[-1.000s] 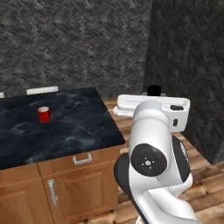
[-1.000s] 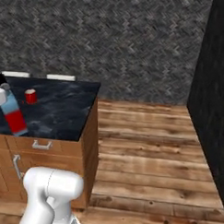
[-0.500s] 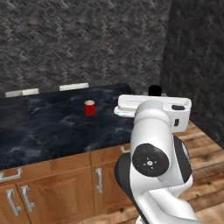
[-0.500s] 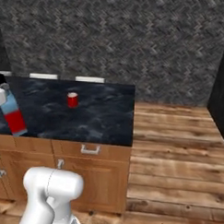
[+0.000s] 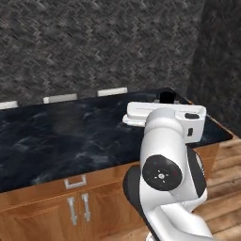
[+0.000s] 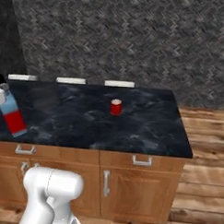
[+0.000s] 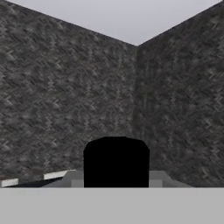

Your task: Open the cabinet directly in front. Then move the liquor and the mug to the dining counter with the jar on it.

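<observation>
The white arm stands back from the near edge of the dining counter [image 6: 145, 133], a long black marbled top over brown wooden fronts with silver handles.

In the right base view the liquor [image 6: 12, 116] hangs at the far left of the picture, tilted, blue on top and red below, over the counter's left part with the robot's white hand just touching its upper end at the frame edge. It sits up in the air rather than standing on the marble, so the claw has it clamped, jaws part closed around the bottle. From the hand view a black cap [image 7: 116, 162] stands at the bottom middle with grey finger parts on either side of it, which fits that grip. In the left base view the same cap pokes up as a small dark knob just behind the white hand [image 5: 164, 115], over the right part of the counter.

The jar [image 6: 116, 106] is small and red and stands upright on the marble, about the middle of the top, a little toward the far edge and well apart from the bottle.

Along the counter's far edge I can see 3 pale flat shapes [image 6: 118, 83] set in a row against the dark grey herringbone wall [image 6: 135, 41]. To the right of the counter lies wooden plank floor [image 6: 205, 136].
</observation>
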{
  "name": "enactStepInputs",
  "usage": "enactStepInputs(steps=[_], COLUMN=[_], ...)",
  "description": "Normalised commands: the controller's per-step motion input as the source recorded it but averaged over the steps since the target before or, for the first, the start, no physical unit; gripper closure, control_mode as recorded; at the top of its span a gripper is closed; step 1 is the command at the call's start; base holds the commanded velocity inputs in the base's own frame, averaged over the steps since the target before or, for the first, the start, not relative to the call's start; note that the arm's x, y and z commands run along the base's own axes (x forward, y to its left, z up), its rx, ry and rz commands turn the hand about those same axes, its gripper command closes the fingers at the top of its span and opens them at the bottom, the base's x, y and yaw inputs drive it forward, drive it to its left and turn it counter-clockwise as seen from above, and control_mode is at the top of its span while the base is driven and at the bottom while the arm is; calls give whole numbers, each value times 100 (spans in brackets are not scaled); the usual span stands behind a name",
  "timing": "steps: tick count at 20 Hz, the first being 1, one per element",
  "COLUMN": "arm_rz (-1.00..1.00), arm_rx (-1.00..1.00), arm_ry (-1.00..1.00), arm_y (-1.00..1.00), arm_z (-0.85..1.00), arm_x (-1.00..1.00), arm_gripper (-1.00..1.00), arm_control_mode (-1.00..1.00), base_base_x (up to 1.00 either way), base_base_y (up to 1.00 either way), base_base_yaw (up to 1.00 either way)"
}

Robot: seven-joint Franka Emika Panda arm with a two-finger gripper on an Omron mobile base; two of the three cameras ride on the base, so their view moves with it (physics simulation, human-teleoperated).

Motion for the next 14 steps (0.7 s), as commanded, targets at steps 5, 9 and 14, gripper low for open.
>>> enactStepInputs(steps=[5, 9, 14], arm_rz=[0, 0, 0], arm_rx=[0, 0, 0], arm_ry=[0, 0, 0], arm_y=[0, 0, 0], arm_z=[0, 0, 0], arm_x=[0, 0, 0], arm_gripper=[100, 100, 100], arm_control_mode=[100, 100, 100], base_base_x=[35, 7, 1], base_base_y=[100, 100, 100], base_base_yaw=[-5, -5, -5])
